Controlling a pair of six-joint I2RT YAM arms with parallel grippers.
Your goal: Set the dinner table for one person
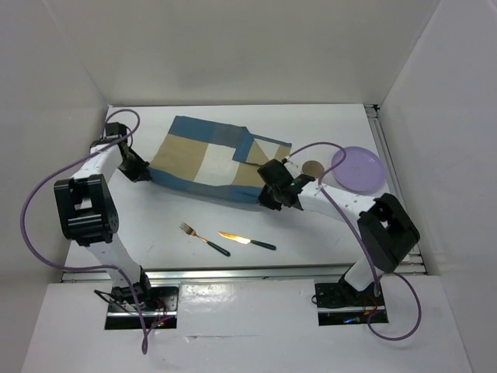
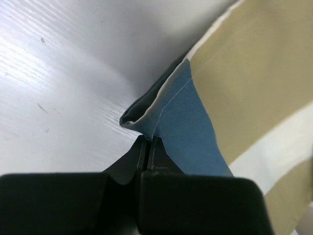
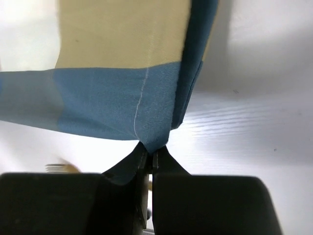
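Note:
A blue-and-tan checked placemat [image 1: 210, 159] hangs stretched between my two grippers above the white dinner table [image 1: 311, 233], its far right corner folded over. My left gripper [image 1: 145, 175] is shut on the mat's near left corner; in the left wrist view that gripper [image 2: 147, 141] pinches the blue corner [image 2: 183, 122]. My right gripper [image 1: 268, 198] is shut on the near right corner, and in the right wrist view it [image 3: 148, 149] pinches the blue hem [image 3: 122, 105]. A fork [image 1: 203, 238] and a gold-bladed knife [image 1: 247, 242] lie near the table's front. A purple plate [image 1: 359, 168] sits at the right.
A small brown round thing [image 1: 312, 169] lies beside the plate, partly behind my right arm. White walls close in the table at the back and both sides. A silver rail [image 1: 233, 272] runs along the front edge, and another along the right edge [image 1: 388, 167].

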